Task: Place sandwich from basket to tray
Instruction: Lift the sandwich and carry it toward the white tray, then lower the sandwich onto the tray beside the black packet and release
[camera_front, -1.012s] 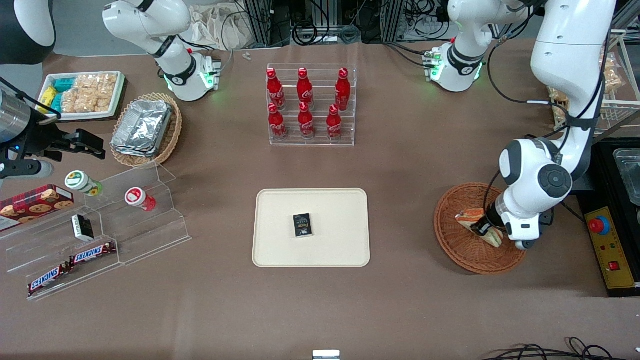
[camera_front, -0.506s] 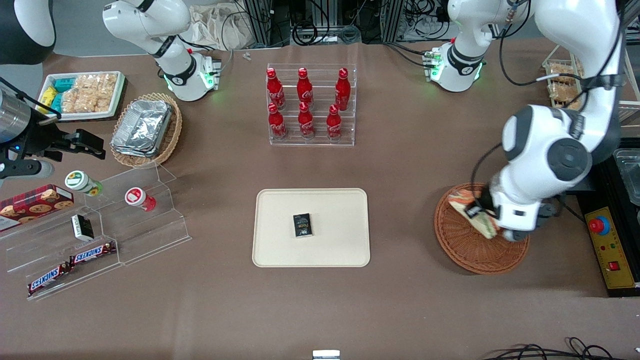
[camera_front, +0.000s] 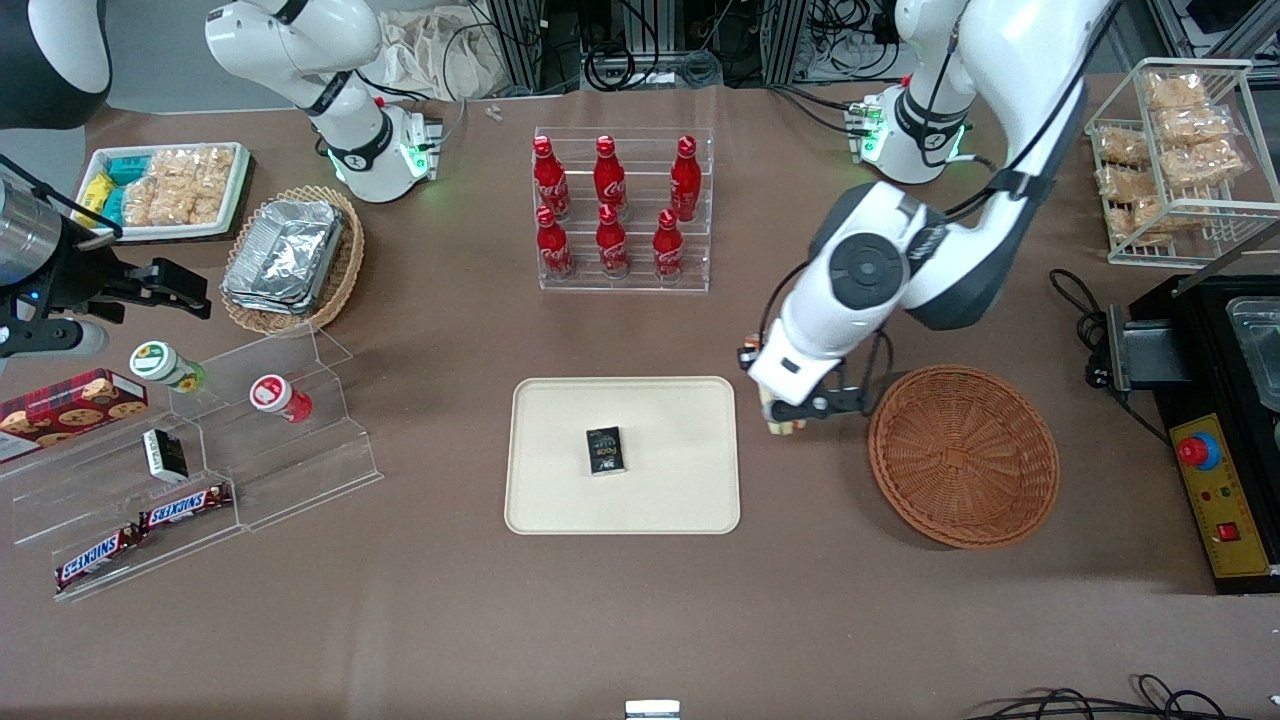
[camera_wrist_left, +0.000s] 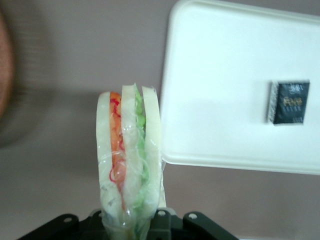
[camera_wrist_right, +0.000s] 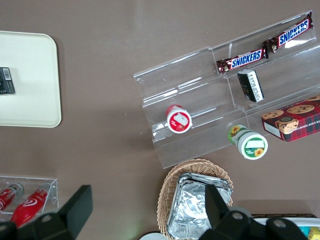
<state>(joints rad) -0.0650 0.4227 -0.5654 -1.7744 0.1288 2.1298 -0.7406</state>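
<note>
Between the tray (camera_front: 560, 500) and the basket (camera_front: 963, 468) I have the gripper (camera_front: 790, 412) up off the worktop (camera_front: 640, 620), just beside the tray's short edge on the working arm's side. Fingers are clamped on the sandwich (camera_wrist_left: 130, 165): wrist cam shows the wedge held upright by its lower end, pale bread with orange-red and green layers in clear wrap. From the front I only see a sliver of it (camera_front: 781, 424) under the wrist. Sandwich is out of the basket and not over the tray; its edge sits right at the tray rim (camera_wrist_left: 200, 157) in the wrist view. Basket is bare wicker. Small dark packet (camera_front: 605, 450) lies near the tray's middle.
</note>
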